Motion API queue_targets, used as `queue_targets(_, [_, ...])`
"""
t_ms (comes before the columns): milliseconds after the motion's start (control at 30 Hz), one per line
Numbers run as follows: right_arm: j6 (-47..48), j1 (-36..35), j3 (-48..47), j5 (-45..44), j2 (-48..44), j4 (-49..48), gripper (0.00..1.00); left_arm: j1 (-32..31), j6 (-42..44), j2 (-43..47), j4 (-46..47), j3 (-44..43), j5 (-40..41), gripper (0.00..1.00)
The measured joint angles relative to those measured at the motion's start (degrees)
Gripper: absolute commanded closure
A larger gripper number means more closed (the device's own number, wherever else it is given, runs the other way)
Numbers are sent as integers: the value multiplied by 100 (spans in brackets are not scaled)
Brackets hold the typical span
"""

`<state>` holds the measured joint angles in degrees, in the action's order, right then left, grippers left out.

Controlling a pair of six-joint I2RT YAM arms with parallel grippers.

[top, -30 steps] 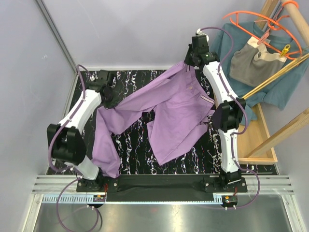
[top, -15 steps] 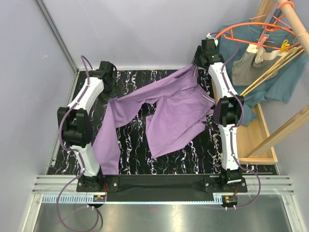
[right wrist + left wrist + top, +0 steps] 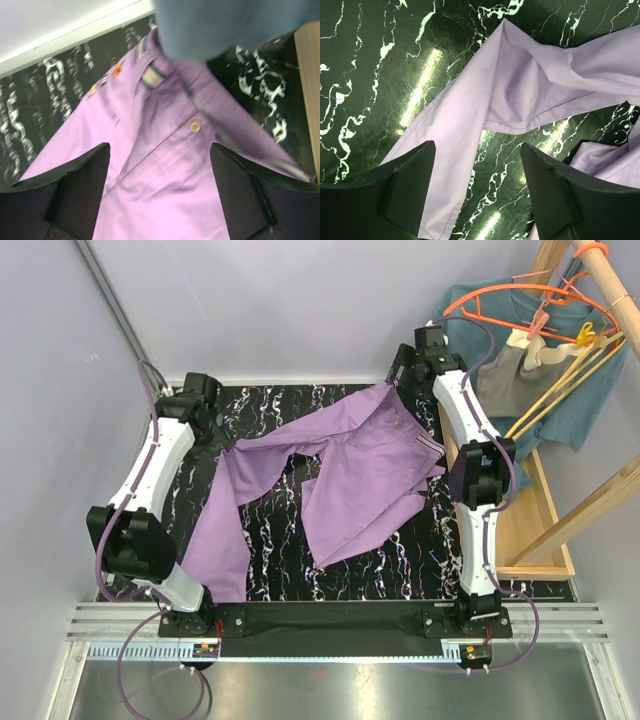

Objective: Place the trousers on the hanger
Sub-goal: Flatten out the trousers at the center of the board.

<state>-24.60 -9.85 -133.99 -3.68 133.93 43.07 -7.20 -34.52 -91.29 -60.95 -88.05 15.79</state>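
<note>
Lilac cloth trousers point(image 3: 350, 475) lie crumpled on the black marbled surface point(image 3: 400, 560). Left pincer point(image 3: 477, 147) and right pincer point(image 3: 159, 147) — both gape wide, empty.

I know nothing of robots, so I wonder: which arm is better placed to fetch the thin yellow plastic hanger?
Probably right: the right gripper hovers open over the lilac cloth trousers, near the yellow hanger; the left gripper is far across.

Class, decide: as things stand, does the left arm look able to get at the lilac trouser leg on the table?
Probably yes. The left pincer hangs open above the lilac trousers, whose leg lies spread on the marbled table, and nothing shows between them in the left wrist view.
</note>
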Motion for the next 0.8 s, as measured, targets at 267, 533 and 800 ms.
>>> queue_targets(267, [-144, -227, 304, 332, -800, 59, 3, 0, -170, 214, -79, 516, -28, 26])
queue_targets(533, [-704, -555, 1283, 527, -1204, -33, 8, 4, -675, 1349, -144, 2175, -223, 28])
queue_targets(800, [-1508, -927, 1478, -20, -1080, -15, 10, 31, -1215, 2000, -107, 3331, -411, 28])
